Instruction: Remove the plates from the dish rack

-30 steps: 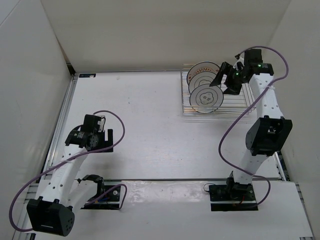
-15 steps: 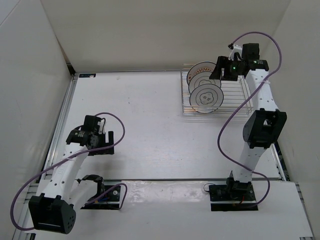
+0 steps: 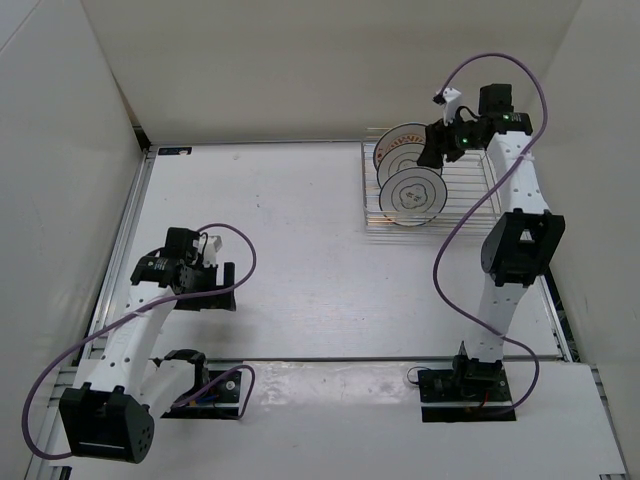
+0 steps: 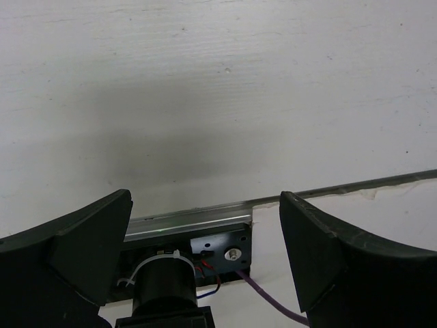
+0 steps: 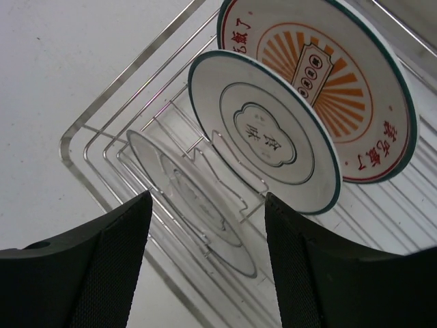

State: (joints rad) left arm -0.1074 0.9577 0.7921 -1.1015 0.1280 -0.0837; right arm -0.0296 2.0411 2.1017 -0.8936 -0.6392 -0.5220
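The dish rack (image 3: 470, 195) of silver wire stands at the back right of the table. Three plates stand upright in it: two white ones with grey rings (image 3: 411, 193) in front and an orange-patterned one (image 3: 398, 146) behind. My right gripper (image 3: 436, 148) hovers over the rack beside the orange plate's right edge, jaws open and empty. The right wrist view shows the white plates (image 5: 263, 130), the orange plate (image 5: 341, 75) and rack wires (image 5: 89, 130) beyond my right gripper (image 5: 205, 273). My left gripper (image 3: 212, 287) is open low over the table at the left, far from the rack.
A faint glassy disc shape (image 5: 198, 198) lies low in the rack; it is the front white plate. White walls enclose the table on three sides. A metal rail (image 4: 341, 188) and the left arm's base mount (image 4: 218, 249) show past my left gripper (image 4: 205, 260).
The right arm has stretched back and left, carrying its gripper from beside the white plates to the orange plate's edge, fingers somewhat narrower. The left gripper has drifted slightly toward the near edge.
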